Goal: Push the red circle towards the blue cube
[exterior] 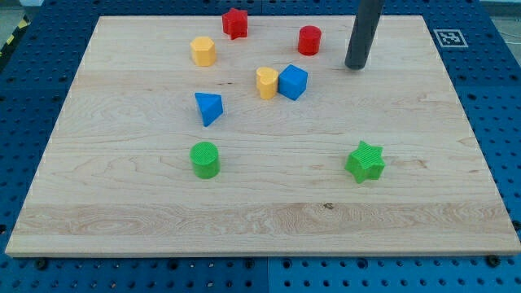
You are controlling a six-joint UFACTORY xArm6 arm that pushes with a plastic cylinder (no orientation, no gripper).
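The red circle point(309, 40) stands near the view's top, right of centre. The blue cube point(292, 81) lies below it and slightly to the left, touching a yellow block point(266, 82) on its left. My tip point(356, 66) rests on the board to the right of the red circle and a little lower, apart from it, and up and right of the blue cube.
A red star-like block point(235, 23) and a yellow hexagon-like block point(203, 50) sit at the top left. A blue triangle point(208, 107), a green cylinder point(205, 159) and a green star point(365, 161) lie lower down. The wooden board point(423, 220) sits on a blue perforated table.
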